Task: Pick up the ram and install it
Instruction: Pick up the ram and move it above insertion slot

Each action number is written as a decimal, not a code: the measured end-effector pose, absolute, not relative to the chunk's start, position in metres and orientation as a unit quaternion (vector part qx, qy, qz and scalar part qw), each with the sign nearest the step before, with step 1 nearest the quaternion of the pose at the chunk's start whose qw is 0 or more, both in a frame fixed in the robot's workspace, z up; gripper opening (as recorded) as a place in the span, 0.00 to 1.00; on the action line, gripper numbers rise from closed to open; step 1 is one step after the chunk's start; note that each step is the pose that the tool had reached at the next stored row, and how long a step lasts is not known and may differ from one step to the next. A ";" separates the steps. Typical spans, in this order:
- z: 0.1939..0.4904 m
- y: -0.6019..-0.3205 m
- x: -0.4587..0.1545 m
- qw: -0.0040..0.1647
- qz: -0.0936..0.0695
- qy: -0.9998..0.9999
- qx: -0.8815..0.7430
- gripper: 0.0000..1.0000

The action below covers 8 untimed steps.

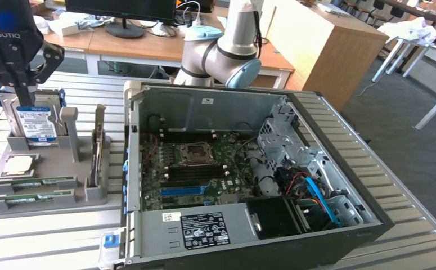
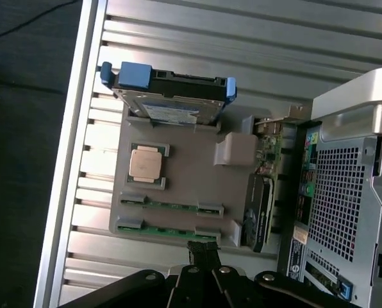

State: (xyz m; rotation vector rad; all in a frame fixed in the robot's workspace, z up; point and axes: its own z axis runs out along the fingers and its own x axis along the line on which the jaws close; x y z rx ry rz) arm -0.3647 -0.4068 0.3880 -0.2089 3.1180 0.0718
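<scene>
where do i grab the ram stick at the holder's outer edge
Probably the bare middle of the ram stick, from straight above, pinching its two flat faces: it stands on edge in the grey holder, whose clips cover both ends.

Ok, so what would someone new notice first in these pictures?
The open computer case at centre of the exterior view, its motherboard bare. On that view's left a grey holder carries an upright hard drive and two ram sticks; the shut gripper hangs above it.
</scene>
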 end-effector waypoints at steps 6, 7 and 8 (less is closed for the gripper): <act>0.388 -0.407 -0.365 0.007 0.023 0.995 -0.098 0.10; 0.388 -0.407 -0.365 0.007 0.023 0.994 -0.103 0.10; 0.388 -0.407 -0.365 0.007 0.023 0.994 -0.109 0.10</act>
